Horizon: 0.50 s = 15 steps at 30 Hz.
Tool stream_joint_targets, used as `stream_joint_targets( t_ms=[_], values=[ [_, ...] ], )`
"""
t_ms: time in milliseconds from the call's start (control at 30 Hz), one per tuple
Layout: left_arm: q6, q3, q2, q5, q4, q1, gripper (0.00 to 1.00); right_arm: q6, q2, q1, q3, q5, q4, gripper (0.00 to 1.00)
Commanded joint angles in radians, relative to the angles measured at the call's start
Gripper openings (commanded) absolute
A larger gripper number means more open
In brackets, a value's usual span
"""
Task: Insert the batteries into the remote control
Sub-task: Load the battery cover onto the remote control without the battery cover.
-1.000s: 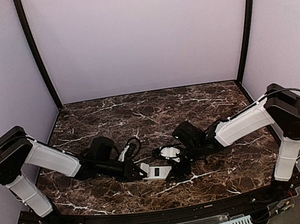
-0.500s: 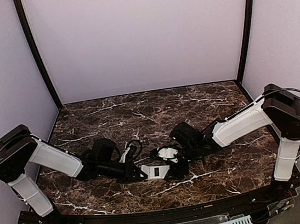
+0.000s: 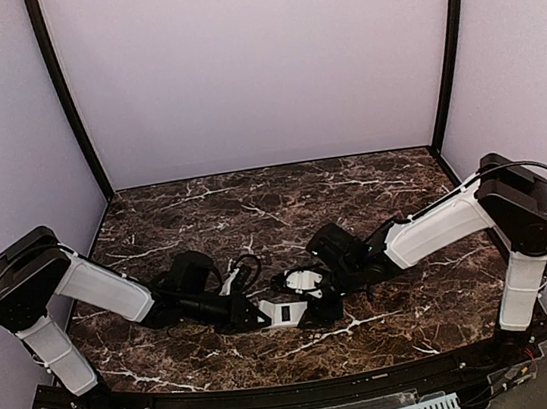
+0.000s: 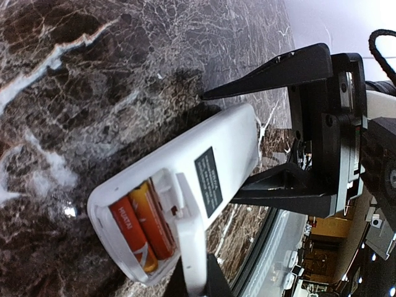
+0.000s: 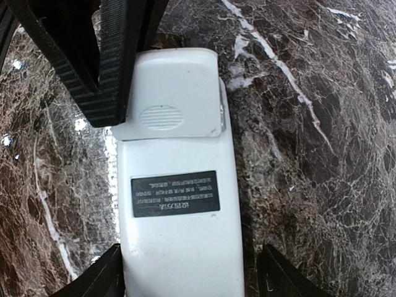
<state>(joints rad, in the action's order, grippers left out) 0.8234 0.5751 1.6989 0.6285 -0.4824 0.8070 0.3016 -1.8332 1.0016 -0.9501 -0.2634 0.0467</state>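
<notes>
The remote control [image 4: 216,154] lies back up on the marble, its dark label showing; it also shows in the right wrist view [image 5: 179,247] and the top view [image 3: 290,313]. Its compartment is open in the left wrist view, with two orange batteries [image 4: 142,229] side by side inside. My left gripper [image 4: 193,281] is shut on the white cover plate [image 4: 189,229], held tilted over the compartment; the plate hides the batteries in the right wrist view [image 5: 164,93]. My right gripper [image 5: 189,278] straddles the remote's other end, jaws apart, with a narrow gap on one side.
The dark marble table [image 3: 283,203] is walled by pale panels at the back and sides. Its front edge with a metal rail [image 4: 272,247] runs close beside the remote. My left gripper's fingers [image 5: 114,62] sit just beside my right gripper.
The right arm has shifted slightly left towards the remote, and the left arm has edged a little right. The remote has stayed in place.
</notes>
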Motion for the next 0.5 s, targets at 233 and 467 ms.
stream_joint_targets(
  t_ms=[233,467],
  values=[
    [0.051,-0.005,-0.015,-0.104,0.132,-0.003,0.00,-0.017,-0.034,0.024,-0.013,0.018,0.054,0.68],
    [0.073,-0.007,-0.016,-0.137,0.150,-0.004,0.00,-0.028,-0.045,0.038,-0.021,0.017,0.071,0.65]
  ],
)
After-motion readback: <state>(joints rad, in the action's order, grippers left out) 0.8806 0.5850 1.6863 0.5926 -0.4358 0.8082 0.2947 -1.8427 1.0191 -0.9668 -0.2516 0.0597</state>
